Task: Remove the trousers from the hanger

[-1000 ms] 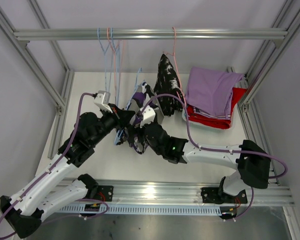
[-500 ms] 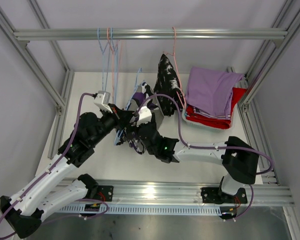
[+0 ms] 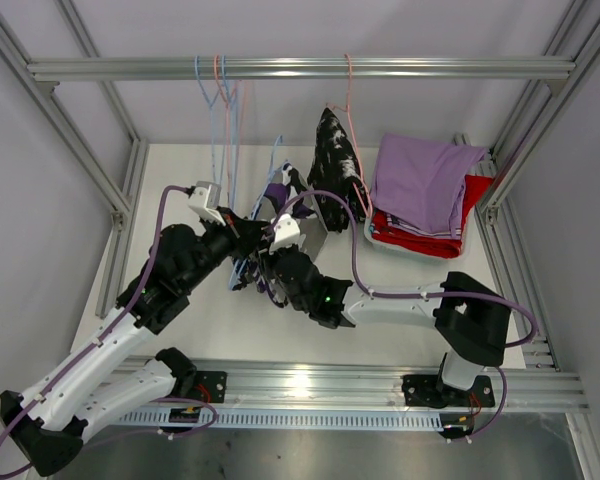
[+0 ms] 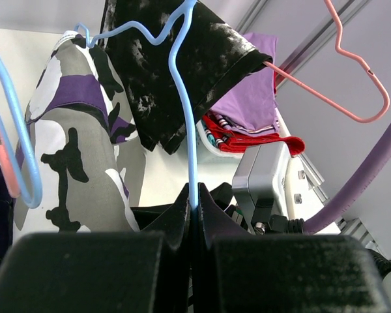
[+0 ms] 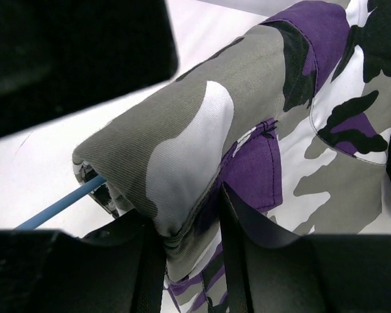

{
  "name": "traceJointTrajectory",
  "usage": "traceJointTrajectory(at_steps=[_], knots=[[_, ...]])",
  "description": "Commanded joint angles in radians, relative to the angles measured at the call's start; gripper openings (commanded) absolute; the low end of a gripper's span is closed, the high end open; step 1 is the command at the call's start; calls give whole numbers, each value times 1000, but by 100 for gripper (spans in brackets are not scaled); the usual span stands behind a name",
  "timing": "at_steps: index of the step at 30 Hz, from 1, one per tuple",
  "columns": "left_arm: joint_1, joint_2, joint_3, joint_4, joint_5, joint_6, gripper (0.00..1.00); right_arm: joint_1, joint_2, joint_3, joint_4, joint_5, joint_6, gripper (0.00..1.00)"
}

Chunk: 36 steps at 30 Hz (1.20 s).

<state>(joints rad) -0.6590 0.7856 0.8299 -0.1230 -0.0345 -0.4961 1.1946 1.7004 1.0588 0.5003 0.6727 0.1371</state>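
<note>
The purple-white-black print trousers [image 3: 278, 192] hang over a blue hanger [image 4: 186, 117] held low over the table. My left gripper [image 4: 197, 208] is shut on that hanger's wire. A fold of the print trousers [image 5: 202, 117] lies between the fingers of my right gripper [image 5: 192, 228], and both fingers press on the cloth. The blue hanger wire [image 5: 58, 205] pokes out from under the fold. Black trousers with white blotches [image 3: 335, 165] hang on a pink hanger [image 3: 348, 75] from the rail. Lilac trousers [image 3: 425, 180] lie folded on red ones [image 3: 420, 240] at the back right.
Empty blue and pink hangers [image 3: 220, 100] hang from the metal rail [image 3: 300, 68] at the back left. Frame posts [image 3: 110, 190] stand on both sides of the white table [image 3: 190, 330]. The two arms cross close together at the middle.
My right gripper has moved left to the print trousers and its jaws have closed from wide open onto a fold of the cloth. The left gripper has kept still on the hanger.
</note>
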Motion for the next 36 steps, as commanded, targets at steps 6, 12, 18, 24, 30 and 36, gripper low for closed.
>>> traceJointTrajectory(at_steps=[6, 12, 18, 24, 30, 36], knots=[[-10, -11, 25, 62, -1, 17, 0, -13, 1, 20, 67, 65, 13, 0], [7, 38, 46, 7, -53, 18, 0, 3, -54, -6, 52, 8, -14, 0], [35, 92, 83, -59, -73, -15, 0, 91, -166, 24, 37, 82, -167, 0], [41, 116, 92, -86, -87, -25, 0, 118, -283, 44, -11, 117, -234, 0], [41, 127, 101, -96, -88, -27, 0, 122, -375, 32, -29, 171, -313, 0], [42, 144, 109, -106, -74, -32, 0, 122, -478, 47, -37, 209, -418, 0]])
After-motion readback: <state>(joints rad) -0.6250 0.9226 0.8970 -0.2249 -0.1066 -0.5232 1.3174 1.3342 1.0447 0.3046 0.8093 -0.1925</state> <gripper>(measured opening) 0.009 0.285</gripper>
